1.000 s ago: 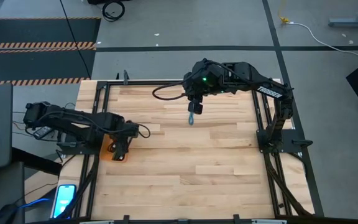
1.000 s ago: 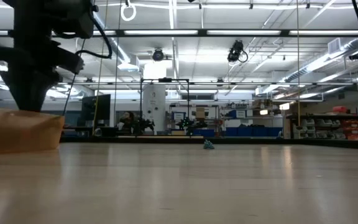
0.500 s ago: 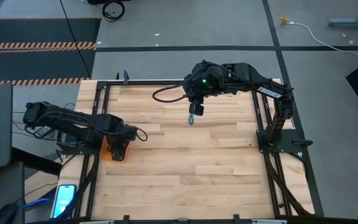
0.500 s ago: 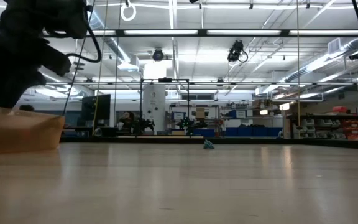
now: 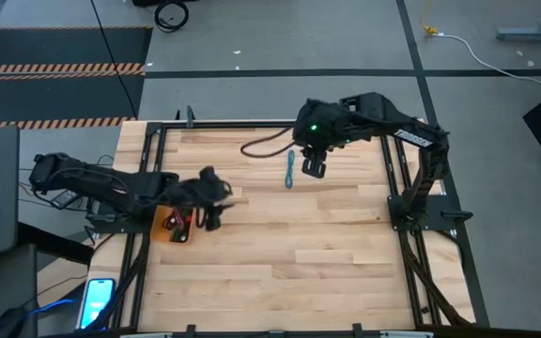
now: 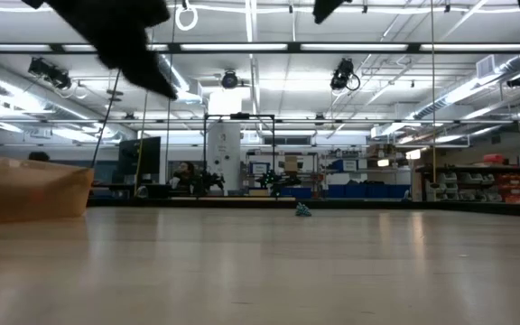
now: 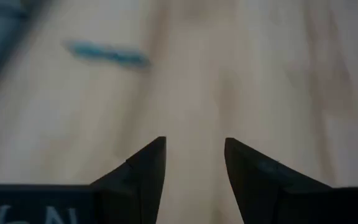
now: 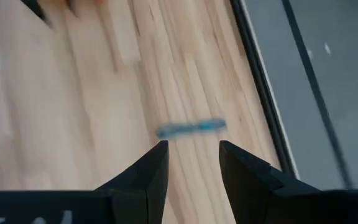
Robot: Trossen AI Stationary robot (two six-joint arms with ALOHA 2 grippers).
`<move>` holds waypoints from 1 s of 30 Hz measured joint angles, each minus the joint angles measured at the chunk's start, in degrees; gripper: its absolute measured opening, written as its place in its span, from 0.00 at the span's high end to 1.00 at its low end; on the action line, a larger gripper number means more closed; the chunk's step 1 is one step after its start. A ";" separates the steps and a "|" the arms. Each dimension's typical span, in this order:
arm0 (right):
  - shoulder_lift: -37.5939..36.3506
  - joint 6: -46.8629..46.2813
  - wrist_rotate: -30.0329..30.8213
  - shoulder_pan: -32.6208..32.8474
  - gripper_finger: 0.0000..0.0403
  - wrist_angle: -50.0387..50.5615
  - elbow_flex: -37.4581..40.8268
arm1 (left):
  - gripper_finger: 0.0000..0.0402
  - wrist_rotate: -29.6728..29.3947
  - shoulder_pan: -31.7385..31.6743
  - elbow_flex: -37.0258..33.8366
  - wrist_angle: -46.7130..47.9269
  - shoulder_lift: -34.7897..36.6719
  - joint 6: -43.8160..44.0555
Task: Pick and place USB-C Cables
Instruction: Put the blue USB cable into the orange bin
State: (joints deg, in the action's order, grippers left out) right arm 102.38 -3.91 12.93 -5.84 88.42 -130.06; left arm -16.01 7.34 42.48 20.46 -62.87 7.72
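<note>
My right gripper [image 5: 315, 169] hung empty, fingers apart, beside the teal cable [image 5: 290, 169]: light, floppy; best pinched mid-bundle.

Pale wood-plank table [image 5: 280, 253], teal-blue cable [image 5: 289, 169] flat near far edge, brown box [image 5: 169, 228] at left edge

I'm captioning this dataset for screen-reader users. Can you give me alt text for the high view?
From above, a thin teal-blue cable lies on the pale wooden table beside the right gripper, whose fingers are empty and apart. The left gripper, also empty and open, reaches from the left near an orange-brown container at the table edge.
</note>
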 joint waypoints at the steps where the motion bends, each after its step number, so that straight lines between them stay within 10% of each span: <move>1: -0.75 -0.50 -0.64 0.02 0.63 -1.82 0.30 | 0.57 -2.00 -0.63 0.00 -3.08 0.00 -0.45; 10: -1.41 -6.80 -0.82 -0.31 0.63 -5.59 6.81 | 0.57 -4.12 -11.46 0.04 -13.61 -0.78 4.10; 30: -1.19 -1.34 3.26 -4.82 0.63 -12.35 25.12 | 0.57 14.84 -26.83 0.03 -23.63 -10.68 5.61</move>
State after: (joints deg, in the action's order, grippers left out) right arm 101.19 -5.25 16.19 -10.67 76.07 -104.93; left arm -1.17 -19.49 42.51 -3.18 -73.55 13.34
